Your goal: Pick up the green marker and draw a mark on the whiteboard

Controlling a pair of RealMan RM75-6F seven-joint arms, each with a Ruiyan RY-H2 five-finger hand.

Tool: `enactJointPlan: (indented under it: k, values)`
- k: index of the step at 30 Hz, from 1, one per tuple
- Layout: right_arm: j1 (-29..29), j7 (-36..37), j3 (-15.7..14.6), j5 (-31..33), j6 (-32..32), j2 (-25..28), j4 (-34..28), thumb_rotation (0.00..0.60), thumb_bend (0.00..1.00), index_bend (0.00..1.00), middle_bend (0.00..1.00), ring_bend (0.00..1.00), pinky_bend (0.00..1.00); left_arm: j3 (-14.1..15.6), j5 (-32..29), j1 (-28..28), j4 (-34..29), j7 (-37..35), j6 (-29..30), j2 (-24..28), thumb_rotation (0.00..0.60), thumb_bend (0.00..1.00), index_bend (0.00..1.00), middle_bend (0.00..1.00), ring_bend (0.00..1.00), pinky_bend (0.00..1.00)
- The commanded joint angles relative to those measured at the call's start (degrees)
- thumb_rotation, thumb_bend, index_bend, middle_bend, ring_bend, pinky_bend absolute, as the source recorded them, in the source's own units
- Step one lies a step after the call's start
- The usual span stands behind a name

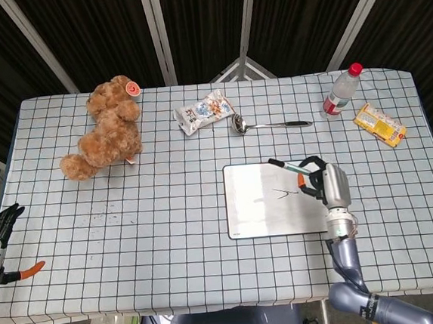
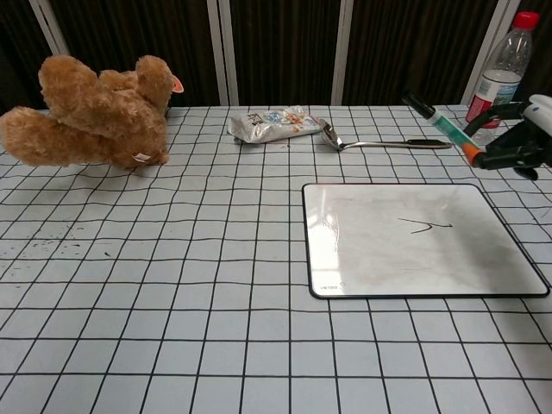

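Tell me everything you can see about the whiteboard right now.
The whiteboard is a flat white rectangle with rounded corners and a thin dark rim, lying on the checked tablecloth. Its glossy surface shows faint smudges and one short dark angular mark toward the right side. Small print sits near its front left corner. Nothing touches it; the right hand holds the green marker raised above its far right edge.
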Motion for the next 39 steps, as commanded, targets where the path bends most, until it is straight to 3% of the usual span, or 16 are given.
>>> enactJointPlan:
  k: [1,11,14,17,19,22,26,31,39]
  values:
    - [-0.6,-4.6,-2.7,0.2,-3.4,4.3,2.9,0.6,0.61,0.89,1.0,1.0,0.87,0.1,0.0,0.0,0.0,0.4,0.0,-0.1,0.6,0.0,0.0,0.0,0.0,0.0]
    - [-0.6,-11.2,-5.1,5.9,-8.7,6.1,5.3,0.6,0.61,0.82,1.0,0.94,0.79,0.0,-0.4,0.1,-0.3,1.9,0.0,-0.5,0.6,0.0,0.0,0.0,0.0,0.0]
    - [-0.3,-12.7,-5.5,6.3,-8.8,5.8,5.5,0.6,0.62,0.72,0.96,0.88,0.75,-0.1,-0.6,0.1,-0.3,2.1,0.0,-0.5,0.6,0.0,0.0,0.0,0.0,0.0]
    - [0.3,-16.1,-6.3,7.0,-8.8,5.3,6.1,0.6,0.6,0.54,0.81,0.75,0.69,-0.1,-0.6,0.1,-0.4,2.2,0.0,-0.6,0.6,0.0,0.0,0.0,0.0,0.0]
    - [0.6,-17.6,-6.3,7.6,-8.5,5.0,6.1,0.6,0.56,0.35,0.64,0.59,0.64,-0.2,-0.7,0.1,-0.4,2.1,0.1,-0.6,0.6,0.0,0.0,0.0,0.0,0.0]
    - [1.0,-19.7,-5.9,8.6,-7.4,4.2,6.1,0.6,0.52,0.21,0.51,0.46,0.58,-0.2,-0.7,0.2,-0.4,2.0,0.2,-0.5,0.6,0.0,0.0,0.0,0.0,0.0]
    - [1.4,-22.3,-5.5,10.0,-5.8,3.6,6.0,0.6,0.47,0.1,0.37,0.32,0.48,-0.1,-0.6,0.2,-0.4,1.8,0.2,-0.4,0.6,0.0,0.0,0.0,0.0,0.0]
    - [1.2,-24.3,-5.3,12.2,-5.6,4.1,4.5,0.6,0.44,0.02,0.26,0.22,0.41,-0.1,-0.6,0.3,-0.3,1.5,0.2,-0.3,0.6,0.0,0.0,0.0,0.0,0.0]
    - [0.2,-24.7,-5.6,10.9,-3.7,7.6,-1.2,0.6,0.43,0.0,0.23,0.18,0.35,0.1,-0.4,0.4,-0.4,1.6,0.4,-0.3,0.6,0.0,0.0,0.0,0.0,0.0]
